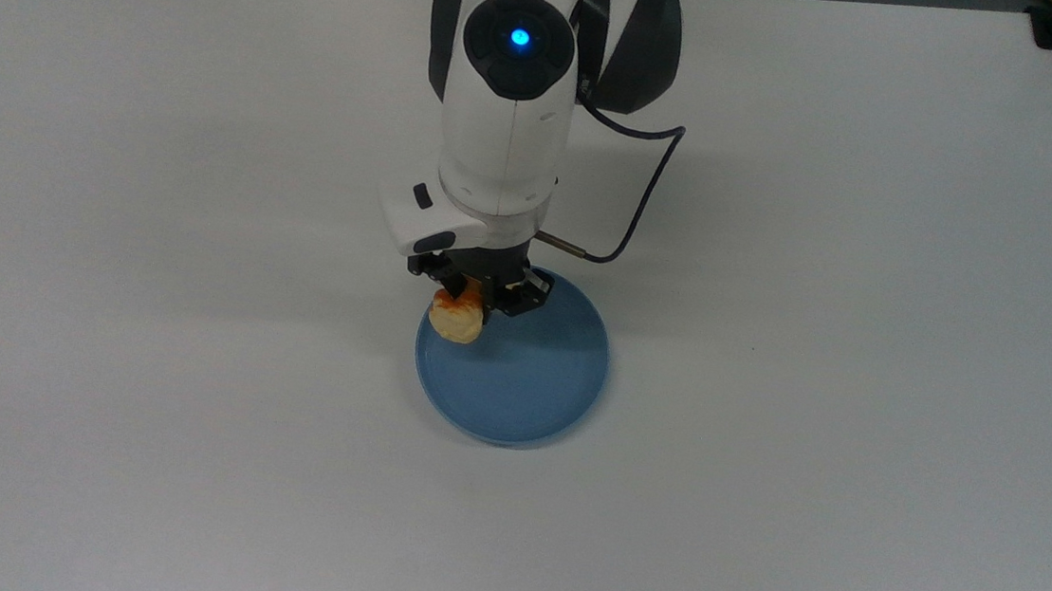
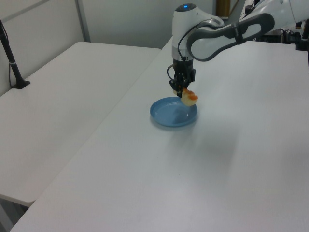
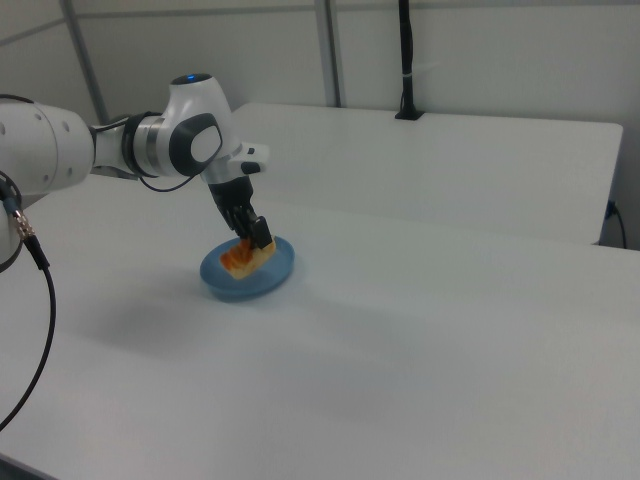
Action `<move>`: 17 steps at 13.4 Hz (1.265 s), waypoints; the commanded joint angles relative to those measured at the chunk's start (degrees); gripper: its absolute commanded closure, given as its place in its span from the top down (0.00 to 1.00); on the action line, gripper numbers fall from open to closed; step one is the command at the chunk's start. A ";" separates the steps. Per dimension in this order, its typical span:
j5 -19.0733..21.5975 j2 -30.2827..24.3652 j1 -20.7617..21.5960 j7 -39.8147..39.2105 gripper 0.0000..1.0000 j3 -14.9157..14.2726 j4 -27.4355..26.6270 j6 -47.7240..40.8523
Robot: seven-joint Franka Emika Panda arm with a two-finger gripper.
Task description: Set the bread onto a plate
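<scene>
Right over the plate's (image 1: 526,400) edge nearest the arm, the end effector (image 1: 473,299) has its fingers clamped on one end of the bread (image 1: 456,320), which hangs tilted just above the blue surface, long axis slanting down. So the plate is basically straight below, its middle a bit further out from the arm. Nothing else on the table (image 1: 863,363) blocks the drop. I'd guess a short lowering, then release.
</scene>
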 commanded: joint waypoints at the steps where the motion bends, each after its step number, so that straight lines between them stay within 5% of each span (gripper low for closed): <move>1: 0.67 2.80 2.12 5.54 0.39 -0.32 1.14 3.77; 3: 0.40 4.38 2.39 7.13 0.55 -0.32 1.23 5.00; 4: 0.40 4.74 2.74 7.39 1.00 -0.23 1.14 5.36; 9: 0.40 -0.08 2.74 7.22 1.00 -0.85 1.14 4.48; 12: 0.23 -5.69 2.22 6.00 1.00 -1.02 1.14 -5.75; 17: 0.84 -15.37 -3.57 -10.51 1.00 -0.14 0.88 -20.91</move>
